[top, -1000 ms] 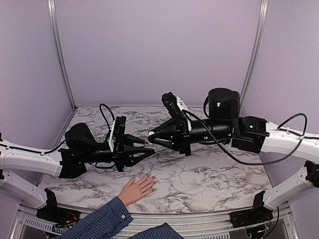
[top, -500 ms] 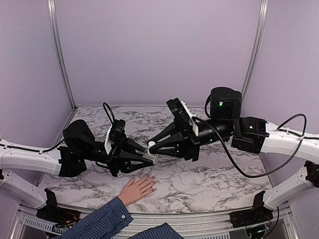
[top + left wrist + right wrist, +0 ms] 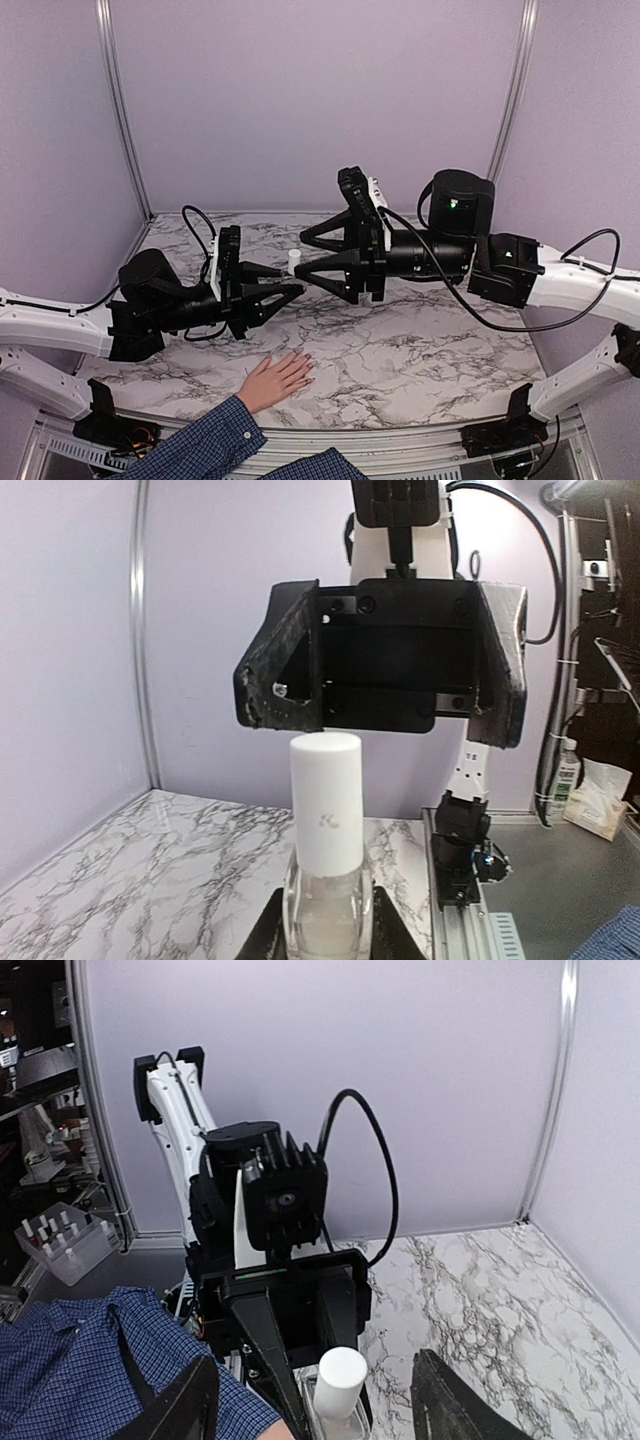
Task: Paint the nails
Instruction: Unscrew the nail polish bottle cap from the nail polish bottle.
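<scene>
A light-skinned hand with a blue plaid sleeve lies flat on the marble table near its front edge; the nails are too small to make out. My left gripper is shut on a clear nail polish bottle with a white cap, holding it upright above the table behind the hand. My right gripper faces it, open, with the cap standing between its spread fingers and untouched. The sleeve fills the lower left of the right wrist view.
The table is white marble with grey veins, walled in lilac at the back and sides. Both arms stretch across the middle, well above the tabletop. A black cable loops under the right arm.
My right gripper has opened and risen. The left gripper has barely moved and still holds the bottle cap-up. The hand has stayed still.
</scene>
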`<state>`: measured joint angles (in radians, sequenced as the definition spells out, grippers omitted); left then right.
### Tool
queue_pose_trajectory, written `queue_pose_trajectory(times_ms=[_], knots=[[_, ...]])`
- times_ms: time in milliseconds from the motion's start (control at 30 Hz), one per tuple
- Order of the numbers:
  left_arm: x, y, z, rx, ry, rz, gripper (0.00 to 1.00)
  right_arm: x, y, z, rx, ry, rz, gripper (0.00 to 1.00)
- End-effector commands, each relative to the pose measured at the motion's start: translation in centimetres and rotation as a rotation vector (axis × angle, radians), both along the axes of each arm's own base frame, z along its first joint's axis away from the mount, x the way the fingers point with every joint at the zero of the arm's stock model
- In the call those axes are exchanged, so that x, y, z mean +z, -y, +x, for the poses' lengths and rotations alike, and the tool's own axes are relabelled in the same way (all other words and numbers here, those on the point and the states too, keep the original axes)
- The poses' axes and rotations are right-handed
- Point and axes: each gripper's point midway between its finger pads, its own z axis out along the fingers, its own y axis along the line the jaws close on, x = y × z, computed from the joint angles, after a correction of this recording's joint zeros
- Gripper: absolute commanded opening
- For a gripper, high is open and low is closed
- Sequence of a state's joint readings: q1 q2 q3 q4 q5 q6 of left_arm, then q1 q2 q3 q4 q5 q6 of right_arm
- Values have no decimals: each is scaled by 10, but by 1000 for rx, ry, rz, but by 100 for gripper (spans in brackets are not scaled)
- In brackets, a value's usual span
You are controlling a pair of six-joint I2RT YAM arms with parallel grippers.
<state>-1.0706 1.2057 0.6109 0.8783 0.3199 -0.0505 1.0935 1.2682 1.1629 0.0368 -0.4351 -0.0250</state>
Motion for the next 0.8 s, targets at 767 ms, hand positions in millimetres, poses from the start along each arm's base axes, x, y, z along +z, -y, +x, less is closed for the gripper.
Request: queue_pose_trajectory(times_ms=[767], knots=[[-25,-7,73,405,-75,70,0,-39,-21,93,-470,-307,-87,38]])
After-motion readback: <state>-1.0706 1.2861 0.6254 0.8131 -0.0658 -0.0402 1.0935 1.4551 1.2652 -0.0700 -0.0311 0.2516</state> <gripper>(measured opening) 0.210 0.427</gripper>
